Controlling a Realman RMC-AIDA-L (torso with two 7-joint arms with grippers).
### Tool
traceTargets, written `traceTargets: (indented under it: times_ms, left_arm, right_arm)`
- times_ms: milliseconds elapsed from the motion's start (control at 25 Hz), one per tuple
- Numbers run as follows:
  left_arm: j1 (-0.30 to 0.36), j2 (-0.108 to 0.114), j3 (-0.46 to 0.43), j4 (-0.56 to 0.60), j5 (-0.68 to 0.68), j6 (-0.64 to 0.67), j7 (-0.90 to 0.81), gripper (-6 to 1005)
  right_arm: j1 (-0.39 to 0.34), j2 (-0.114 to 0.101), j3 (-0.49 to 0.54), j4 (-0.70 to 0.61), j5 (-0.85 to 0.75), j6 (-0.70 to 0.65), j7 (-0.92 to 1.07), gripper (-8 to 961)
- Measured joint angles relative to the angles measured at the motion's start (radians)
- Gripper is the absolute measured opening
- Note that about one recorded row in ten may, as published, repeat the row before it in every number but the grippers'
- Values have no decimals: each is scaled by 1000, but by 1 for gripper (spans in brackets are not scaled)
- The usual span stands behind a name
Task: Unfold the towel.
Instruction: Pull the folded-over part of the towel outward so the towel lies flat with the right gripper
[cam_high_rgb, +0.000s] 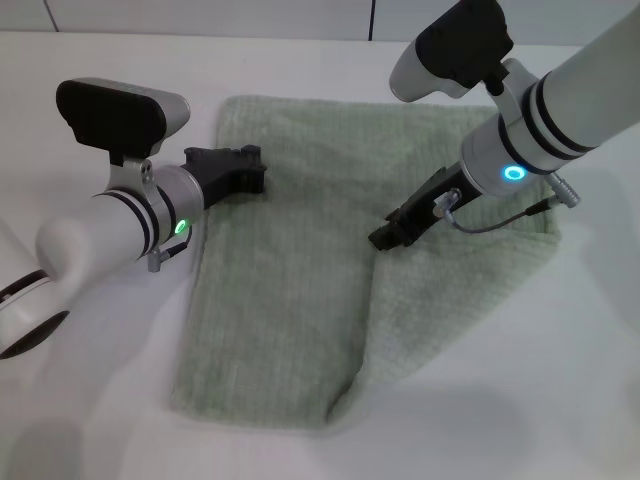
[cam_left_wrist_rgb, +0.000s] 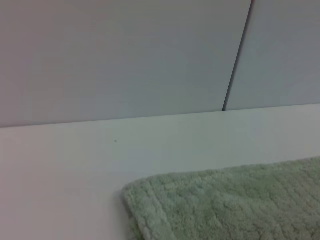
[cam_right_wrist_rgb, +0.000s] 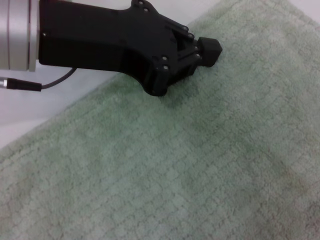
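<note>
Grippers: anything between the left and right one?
Head view: only towel cloth between the left gripper and right gripper; nothing else lies on that stretch.

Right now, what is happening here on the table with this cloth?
The robot is working on a green towel lying on the white table. It is still partly folded: one layer overlaps another near the front edge. The left gripper is at the towel's far left edge. The right gripper is half open and low over the middle, near the fold line.
</note>
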Motion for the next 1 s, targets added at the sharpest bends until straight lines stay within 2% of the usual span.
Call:
traceTargets:
  times_ms: [800,1000]
  left_arm:
    - [0,2,0,0,0,0,-2,10]
    - [0,2,0,0,0,0,-2,10]
  right_arm:
    - [8,0,0,3,-7,0,0,107]
    - [0,0,0,22,-9,6,0,72]
